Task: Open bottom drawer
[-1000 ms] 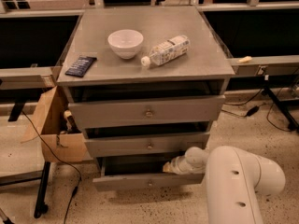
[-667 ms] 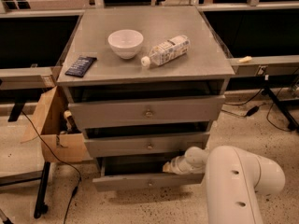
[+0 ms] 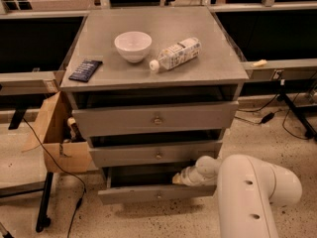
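The bottom drawer (image 3: 148, 194) of the grey cabinet is pulled partly out, its slim front panel carrying a small brass knob (image 3: 159, 196). Its dark interior shows above the panel. My gripper (image 3: 179, 178) reaches in from the right at the drawer's top edge, just inside the opening, at the end of my white arm (image 3: 252, 192). The fingertips are visible above the front panel.
On the cabinet top (image 3: 208, 68) sit a white bowl (image 3: 132, 45), a lying plastic bottle (image 3: 177, 54) and a dark packet (image 3: 85, 70). The top drawer (image 3: 156, 118) and the middle drawer (image 3: 156, 154) stand slightly ajar. A cardboard box (image 3: 54, 133) is at the left; cables lie on the floor.
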